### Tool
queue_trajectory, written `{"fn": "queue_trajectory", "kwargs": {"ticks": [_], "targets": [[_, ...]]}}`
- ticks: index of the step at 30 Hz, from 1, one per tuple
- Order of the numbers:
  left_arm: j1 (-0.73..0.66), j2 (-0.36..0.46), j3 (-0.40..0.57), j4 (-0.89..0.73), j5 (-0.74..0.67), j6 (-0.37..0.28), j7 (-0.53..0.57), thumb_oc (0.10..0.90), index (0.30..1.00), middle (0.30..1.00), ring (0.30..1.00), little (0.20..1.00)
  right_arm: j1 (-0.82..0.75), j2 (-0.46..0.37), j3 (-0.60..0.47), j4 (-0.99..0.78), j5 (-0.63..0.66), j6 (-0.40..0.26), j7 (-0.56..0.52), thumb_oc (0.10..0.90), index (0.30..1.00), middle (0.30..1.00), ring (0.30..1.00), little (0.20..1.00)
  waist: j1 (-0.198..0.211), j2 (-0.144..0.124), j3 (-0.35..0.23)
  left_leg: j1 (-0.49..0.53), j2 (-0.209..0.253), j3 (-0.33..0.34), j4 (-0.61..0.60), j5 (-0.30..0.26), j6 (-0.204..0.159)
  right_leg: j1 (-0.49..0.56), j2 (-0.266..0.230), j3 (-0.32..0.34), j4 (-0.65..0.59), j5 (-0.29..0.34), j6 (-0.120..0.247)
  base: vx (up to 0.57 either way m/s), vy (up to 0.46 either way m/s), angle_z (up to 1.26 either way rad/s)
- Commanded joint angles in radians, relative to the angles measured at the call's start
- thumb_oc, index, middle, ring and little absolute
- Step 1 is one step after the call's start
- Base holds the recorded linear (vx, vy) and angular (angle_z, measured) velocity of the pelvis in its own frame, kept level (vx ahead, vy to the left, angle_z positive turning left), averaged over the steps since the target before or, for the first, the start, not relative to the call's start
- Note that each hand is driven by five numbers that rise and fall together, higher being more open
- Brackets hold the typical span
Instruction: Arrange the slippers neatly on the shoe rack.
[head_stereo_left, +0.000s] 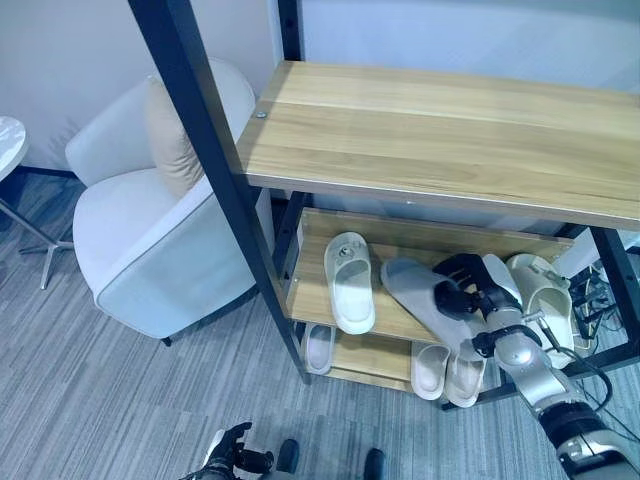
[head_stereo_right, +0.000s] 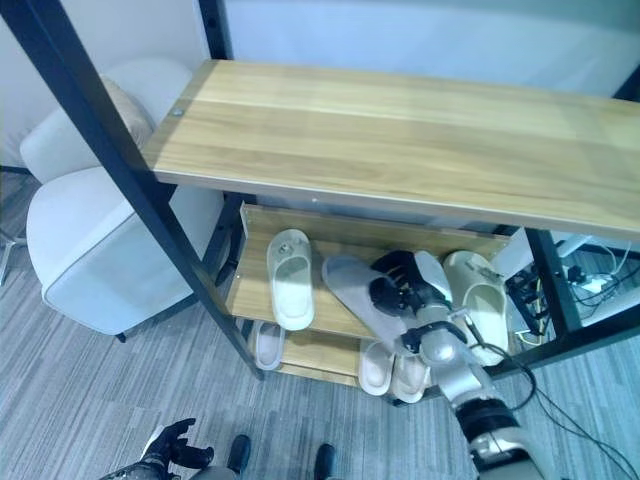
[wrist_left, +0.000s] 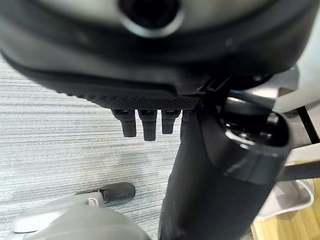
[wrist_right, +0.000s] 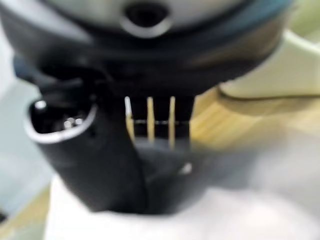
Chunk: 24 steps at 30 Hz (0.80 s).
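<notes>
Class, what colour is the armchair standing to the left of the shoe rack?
The armchair is white with a beige cushion, shown best in the left eye view.

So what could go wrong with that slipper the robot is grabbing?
The right hand is curled on a grey slipper that lies slanted on the middle shelf, its end sticking past the front edge. If the grip slips, it could tip off toward the slippers on the bottom shelf. Turning it straight might also bump the white slipper on one side or the cream slipper on the other, since both sit close.
</notes>
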Motion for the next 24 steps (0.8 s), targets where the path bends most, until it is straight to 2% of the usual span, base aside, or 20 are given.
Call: {"fn": "queue_trajectory", "kwargs": {"ticks": [1, 6, 13, 15, 21, 24], "targets": [[0.026, 0.020, -0.042, 0.079, 0.013, -0.002, 0.016, 0.800, 0.900, 0.900, 0.900, 0.900, 0.033, -0.004, -0.121, -0.187, 0.023, -0.072, -0.084, 0.400, 0.300, 0.300, 0.300, 0.300, -0.008, -0.043, -0.060, 0.031, -0.049, 0.049, 0.003, -0.089, 0.033, 0.031, -0.035, 0.055, 0.006, -0.098, 0.074, 0.00, 0.000, 0.00], [0.022, 0.019, -0.024, 0.051, 0.001, -0.010, 0.025, 0.800, 0.900, 0.900, 0.900, 0.900, 0.114, 0.047, -0.189, -0.346, 0.024, -0.109, -0.105, 0.400, 0.300, 0.300, 0.300, 0.300, -0.025, -0.043, -0.075, 0.038, -0.053, 0.064, 0.003, -0.085, 0.039, 0.032, -0.039, 0.067, 0.006, -0.088, 0.075, -0.04, 0.004, -0.04], [0.039, 0.028, 0.019, -0.068, -0.075, -0.034, 0.052, 0.800, 0.900, 0.900, 0.900, 0.900, 0.256, 0.118, -0.216, -0.553, 0.073, -0.153, -0.055, 0.400, 0.300, 0.300, 0.300, 0.300, -0.045, -0.040, -0.090, 0.069, -0.052, 0.080, 0.003, -0.097, 0.046, 0.051, -0.037, 0.089, 0.006, -0.094, 0.072, -0.01, -0.005, -0.10], [0.043, 0.040, 0.035, -0.122, -0.117, -0.049, 0.066, 0.800, 0.900, 0.900, 0.900, 0.900, 0.313, 0.170, -0.200, -0.615, 0.117, -0.167, -0.036, 0.400, 0.300, 0.300, 0.300, 0.300, -0.056, -0.042, -0.091, 0.088, -0.048, 0.087, 0.014, -0.106, 0.050, 0.072, -0.037, 0.102, 0.006, -0.098, 0.067, -0.02, -0.019, -0.09], [0.069, 0.047, 0.055, -0.220, -0.187, -0.072, 0.080, 0.800, 0.900, 0.900, 0.900, 0.900, 0.456, 0.241, -0.147, -0.675, 0.267, -0.174, 0.049, 0.400, 0.300, 0.300, 0.300, 0.300, -0.082, -0.040, -0.105, 0.125, -0.045, 0.110, 0.031, -0.124, 0.048, 0.102, -0.037, 0.111, 0.019, -0.107, 0.064, 0.00, -0.003, -0.12], [0.083, 0.035, 0.068, -0.239, -0.241, -0.085, 0.084, 0.800, 0.900, 0.900, 0.900, 0.900, 0.498, 0.246, -0.125, -0.684, 0.261, -0.165, 0.058, 0.400, 0.300, 0.300, 0.300, 0.300, -0.094, -0.034, -0.111, 0.142, -0.044, 0.120, 0.025, -0.123, 0.047, 0.109, -0.038, 0.118, 0.022, -0.108, 0.065, -0.01, 0.007, -0.11]]}}
